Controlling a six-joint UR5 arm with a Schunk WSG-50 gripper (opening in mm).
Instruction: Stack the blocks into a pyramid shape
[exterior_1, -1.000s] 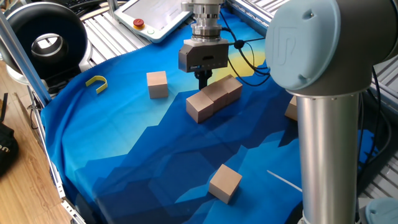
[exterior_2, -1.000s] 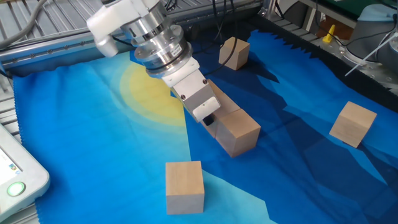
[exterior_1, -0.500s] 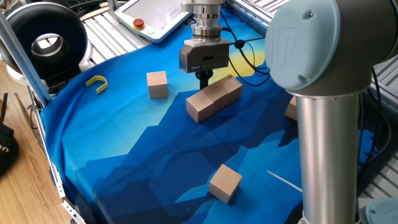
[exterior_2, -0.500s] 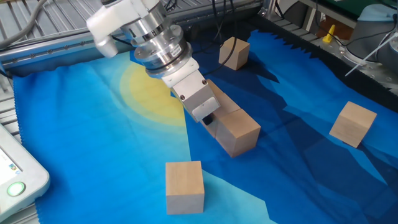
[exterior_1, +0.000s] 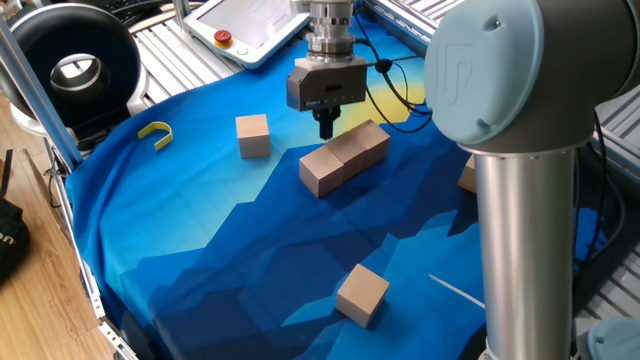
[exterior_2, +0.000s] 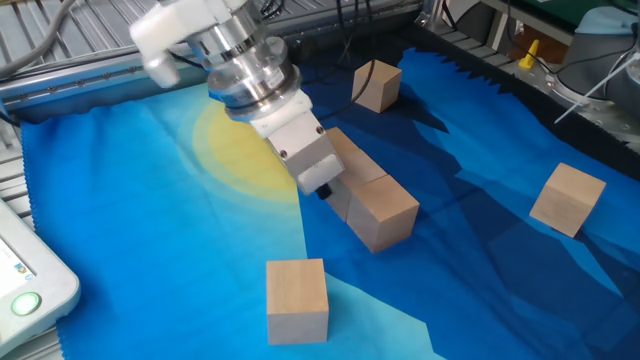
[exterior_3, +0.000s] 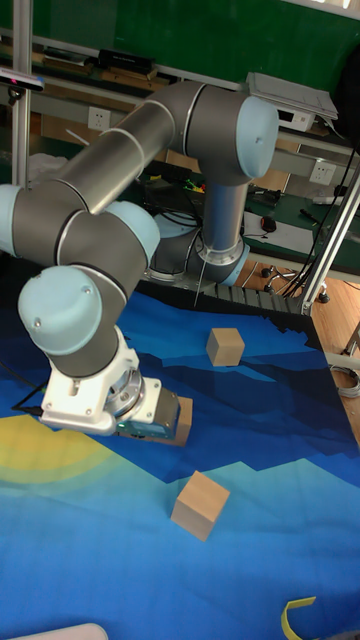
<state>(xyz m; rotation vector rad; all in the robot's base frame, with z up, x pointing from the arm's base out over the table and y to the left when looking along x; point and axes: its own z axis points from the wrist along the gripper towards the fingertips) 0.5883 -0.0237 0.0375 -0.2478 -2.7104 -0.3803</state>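
Scanning one fixed view from the left, I see the yellow hook on the blue cloth, then a lone block. Next comes the row of blocks, touching side by side on the desk, with my gripper poised just behind it, holding nothing. The fingers look closed, though I cannot tell for sure. Another block sits near the front, well apart.
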